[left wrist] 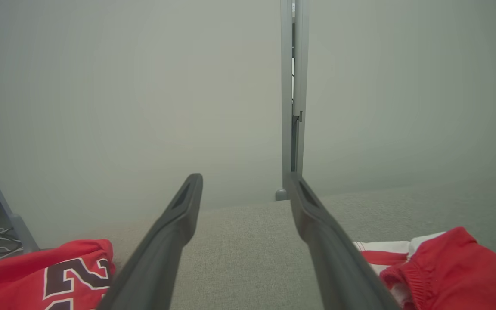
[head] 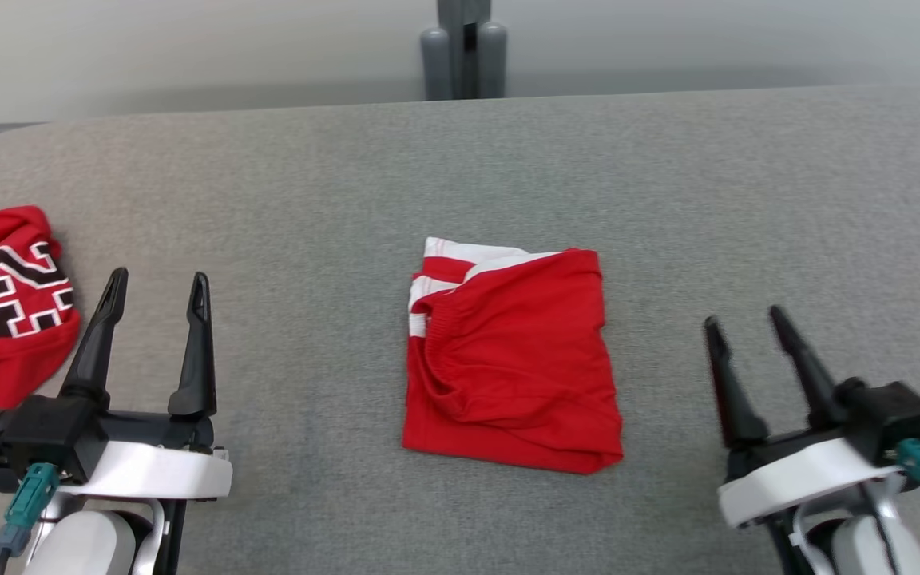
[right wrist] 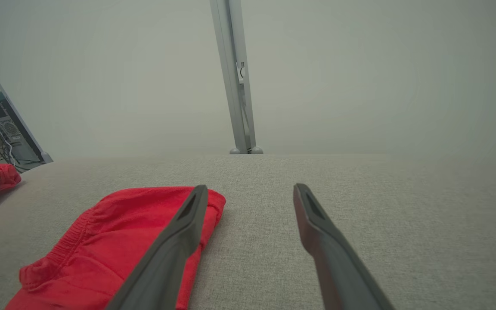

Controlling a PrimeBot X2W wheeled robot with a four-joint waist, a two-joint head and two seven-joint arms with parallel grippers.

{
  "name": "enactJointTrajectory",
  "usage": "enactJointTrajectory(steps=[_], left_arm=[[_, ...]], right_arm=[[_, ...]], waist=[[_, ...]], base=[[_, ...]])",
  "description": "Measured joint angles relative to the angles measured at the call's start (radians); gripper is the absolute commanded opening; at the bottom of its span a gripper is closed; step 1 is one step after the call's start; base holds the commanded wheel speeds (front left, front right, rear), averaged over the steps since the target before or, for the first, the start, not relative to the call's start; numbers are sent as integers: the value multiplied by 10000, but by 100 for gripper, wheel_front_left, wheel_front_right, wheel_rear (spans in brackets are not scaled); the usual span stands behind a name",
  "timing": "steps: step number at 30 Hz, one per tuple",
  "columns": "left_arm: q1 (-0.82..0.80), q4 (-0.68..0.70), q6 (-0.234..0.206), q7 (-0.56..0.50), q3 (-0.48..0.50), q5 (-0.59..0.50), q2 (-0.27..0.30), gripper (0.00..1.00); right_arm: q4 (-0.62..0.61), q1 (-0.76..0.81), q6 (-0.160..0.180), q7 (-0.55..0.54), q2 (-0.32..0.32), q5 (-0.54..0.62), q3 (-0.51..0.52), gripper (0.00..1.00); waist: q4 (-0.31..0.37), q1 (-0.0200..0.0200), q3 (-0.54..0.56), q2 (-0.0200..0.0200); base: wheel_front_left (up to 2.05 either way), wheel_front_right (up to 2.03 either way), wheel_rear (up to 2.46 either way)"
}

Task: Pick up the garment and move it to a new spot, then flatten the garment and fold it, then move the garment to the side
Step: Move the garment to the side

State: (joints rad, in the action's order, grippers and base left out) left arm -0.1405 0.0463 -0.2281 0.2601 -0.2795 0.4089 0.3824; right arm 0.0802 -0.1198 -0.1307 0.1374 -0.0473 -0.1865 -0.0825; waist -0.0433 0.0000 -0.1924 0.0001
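A: Head view: folded red shorts point(head: 512, 359) lie on the grey table point(head: 747, 200), straight in front of the post point(head: 464, 52), on its near side. The waistband is bunched, white stripes peek out at the post-side edge, and the near hem is lumpy.
B: Grippers?
A: Left gripper point(head: 158, 283) is near-left of the post, right gripper point(head: 743, 315) near-right. Both are spread wide and empty, well apart from the shorts.
B: Risk?
A: Pinch only the top layer and the fold likely opens on the lift. Dragging could rumple it.
B: Left wrist view?
A: Numbered red jersey point(left wrist: 58, 275) sits left of the post. Dropping the shorts there would mix the two.
B: Right wrist view?
A: Shorts are left of the post. One finger overlaps them, by line of sight only, I judge.
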Motion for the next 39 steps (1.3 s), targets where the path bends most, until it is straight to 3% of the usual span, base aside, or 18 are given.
enactJointTrajectory(steps=[11, 18, 19, 22, 23, 32, 39], left_arm=[[-234, 67, 608, 0, 372, -571, -491, 100], [-268, 25, 878, 0, 625, -830, -779, 100], [-268, 12, 932, 0, 658, -867, -803, 100], [-268, -19, 1030, 0, 752, -963, -865, 100], [-267, -27, 1041, 0, 784, -1007, -888, 100], [-257, 63, 1141, 0, 988, -1191, -1055, 100], [-207, 426, 1218, 0, 1081, -1273, -1053, 100]], right_arm=[[2642, -363, 0, -65, 12, -430, -1154, 100], [3873, -886, 0, 56, 17, -786, -1684, 100], [3973, -971, 2, 56, 13, -899, -1810, 91], [4234, -1151, 0, 173, 17, -1039, -2034, 6], [4289, -1204, 0, 194, 21, -1068, -2102, 0], [4498, -1414, -4, 410, 42, -932, -2071, 0], [4556, -1855, -4, 451, -150, -270, -2134, 0]], waist=[[-984, 0, -269, 0], [-1250, 0, -379, 0], [-1261, 0, -387, 0], [-1252, 0, -417, 0], [-1238, 0, -424, 0], [-908, 0, -479, 0], [-172, 0, -638, 0]], base=[[0, 0, 0], [0, 0, 0], [0, 0, 0], [0, 0, 0], [0, 0, 0], [0, 0, 0], [0, 0, 0]])
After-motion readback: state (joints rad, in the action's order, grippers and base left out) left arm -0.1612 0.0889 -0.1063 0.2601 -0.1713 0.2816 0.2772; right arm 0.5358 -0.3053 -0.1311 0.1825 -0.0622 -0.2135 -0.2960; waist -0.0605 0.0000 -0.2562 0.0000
